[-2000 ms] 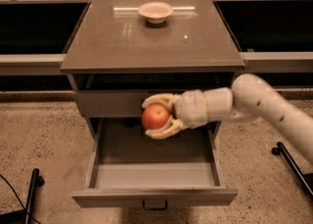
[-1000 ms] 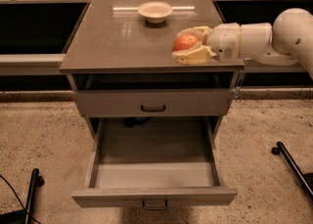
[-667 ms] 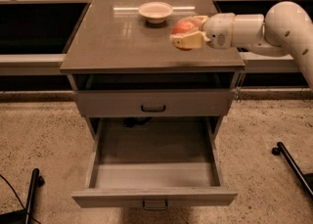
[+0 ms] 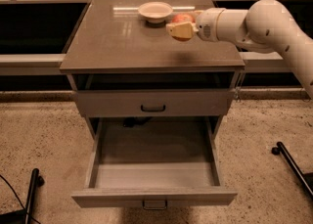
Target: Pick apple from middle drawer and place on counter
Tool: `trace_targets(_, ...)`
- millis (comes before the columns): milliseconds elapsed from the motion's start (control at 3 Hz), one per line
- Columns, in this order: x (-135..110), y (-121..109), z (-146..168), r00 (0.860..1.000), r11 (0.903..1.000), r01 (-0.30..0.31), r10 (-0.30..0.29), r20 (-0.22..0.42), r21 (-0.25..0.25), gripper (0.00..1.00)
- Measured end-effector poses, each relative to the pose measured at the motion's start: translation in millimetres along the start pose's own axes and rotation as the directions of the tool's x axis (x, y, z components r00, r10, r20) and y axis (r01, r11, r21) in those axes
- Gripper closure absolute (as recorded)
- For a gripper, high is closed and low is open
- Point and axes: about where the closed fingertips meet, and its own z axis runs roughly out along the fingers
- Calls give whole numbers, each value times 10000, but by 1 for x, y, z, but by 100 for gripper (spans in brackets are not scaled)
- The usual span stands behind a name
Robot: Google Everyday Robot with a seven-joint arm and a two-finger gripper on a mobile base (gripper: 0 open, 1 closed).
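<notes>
The apple (image 4: 183,18) is being released from my tool (image 4: 185,24). The 2 beige fingers (image 4: 177,31) are opening away from its sides. It is over the rear right part of the counter (image 4: 122,42), and a dim shadow lies on the glossy brown-grey top just below the tool. My white arm (image 4: 264,22) reaches in from the right side.

Just to the left of the tool, a shallow beige bowl (image 4: 155,10) stands on the counter near its back edge, close to the apple but apart from it. Its inside shows the same pale colour as its rim.

Below the tool, under the counter's front edge, is 1 closed grey drawer front (image 4: 195,103) with a black handle (image 4: 153,107). Lower again and nearer the camera, the middle drawer (image 4: 154,169) is pulled well out, with its plain grey tray in full view and a small dark handle (image 4: 154,204) on its front.

The floor (image 4: 39,140) around the cabinet is speckled beige. A black stand leg (image 4: 32,189) shows far down to the left of the tool, and another (image 4: 293,162) lies down to the right. Behind the cabinet a pale rail (image 4: 29,60) runs across a dark recess.
</notes>
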Motion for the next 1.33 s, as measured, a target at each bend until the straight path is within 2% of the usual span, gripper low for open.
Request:
trace_targets(333, 43, -16, 43, 9908, 9950, -752, 821, -1079, 660, 28)
trace_targets(667, 71, -17, 81, 9787, 9953, -971, 957, -1818, 12, 3)
trace_targets(1333, 70, -12, 80, 9797, 9957, -917, 875, -1805, -146, 0)
